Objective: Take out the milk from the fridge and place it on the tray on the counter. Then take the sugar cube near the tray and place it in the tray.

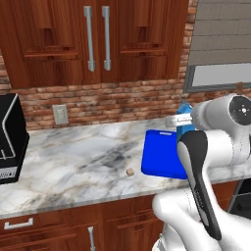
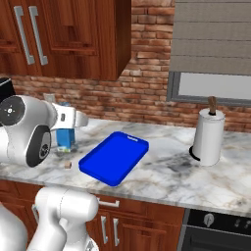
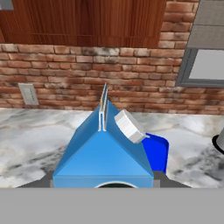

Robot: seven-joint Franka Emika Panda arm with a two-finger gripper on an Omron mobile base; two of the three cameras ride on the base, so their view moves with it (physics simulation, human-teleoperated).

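while the claw [image 3: 103, 183] grips it, the milk [image 3: 103, 148] shows a blue gabled top.

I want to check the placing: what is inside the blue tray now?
The visible floor of the tray is bare. The milk is held off to one side, the sugar cube lies outside on the counter. The arm covers part of the tray.

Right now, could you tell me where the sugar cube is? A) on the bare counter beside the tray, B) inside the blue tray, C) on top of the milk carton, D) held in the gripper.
A: the sugar cube lies on the marble counter, just off the edge of the blue tray and apart from it, while the milk sits at the gripper.
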